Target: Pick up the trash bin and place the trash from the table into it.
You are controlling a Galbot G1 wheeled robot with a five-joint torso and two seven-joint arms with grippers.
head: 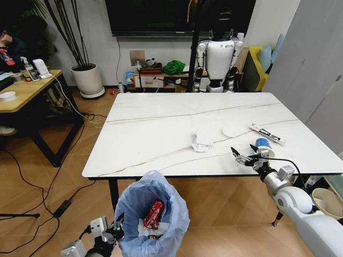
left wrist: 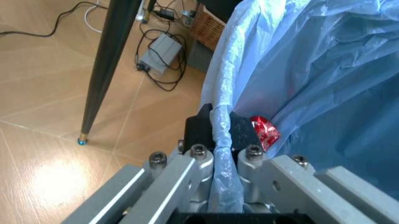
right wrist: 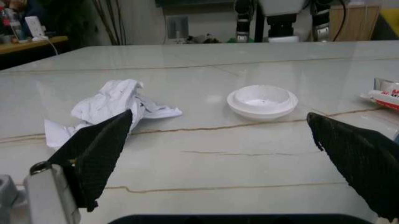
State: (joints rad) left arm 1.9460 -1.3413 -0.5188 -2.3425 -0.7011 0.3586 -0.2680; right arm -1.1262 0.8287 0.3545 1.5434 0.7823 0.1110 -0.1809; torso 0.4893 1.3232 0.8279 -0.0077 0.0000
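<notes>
The trash bin (head: 161, 194), lined with a crinkled light-blue bag, hangs below the table's front edge. My left gripper (head: 117, 232) is shut on its rim; the left wrist view shows the gripper (left wrist: 223, 127) pinching the bag's edge. A red wrapper (head: 154, 213) (left wrist: 265, 131) lies inside. On the white marble table (head: 155, 123) lie a crumpled tissue (head: 202, 140) (right wrist: 115, 102), a white disc (head: 231, 131) (right wrist: 262, 100), a printed tube (head: 266, 133) (right wrist: 386, 95) and a blue paper cup (head: 262, 143). My right gripper (head: 243, 149) (right wrist: 219, 115) stands open low over the table, just left of the cup.
A black table leg (left wrist: 109, 65) stands just left of the bin. Cables and a power brick (left wrist: 159, 49) lie on the floor. A yellow wooden desk (head: 27, 88) is at the left, a white plant pot (head: 88, 79) behind it, another robot (head: 218, 56) beyond the table, and a basket (head: 323, 201) at the right.
</notes>
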